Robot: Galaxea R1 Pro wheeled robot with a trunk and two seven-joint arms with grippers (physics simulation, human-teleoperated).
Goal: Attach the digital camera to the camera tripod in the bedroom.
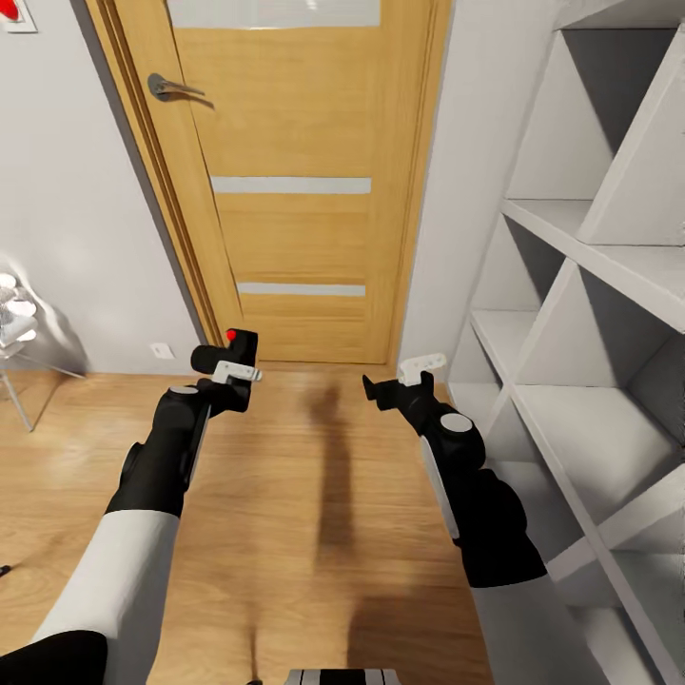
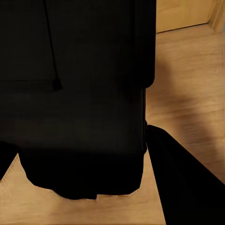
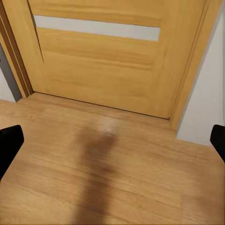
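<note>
Your left gripper [image 1: 226, 373] is clamped on the digital camera [image 1: 228, 354] (its red button faces up), held above the floor [image 1: 314, 533] in front of the door [image 1: 285, 181]; from the left wrist the digital camera [image 2: 75, 93] is a black mass close against the lens. Your right gripper [image 1: 404, 379] hangs empty with its jaws spread wide, and from the right wrist its dark fingertips [image 3: 9, 145] sit at opposite edges over the planks. White cube shelves [image 1: 590, 314] stand just beside your right arm. A pale lamp [image 1: 14, 319] sits by the left wall.
</note>
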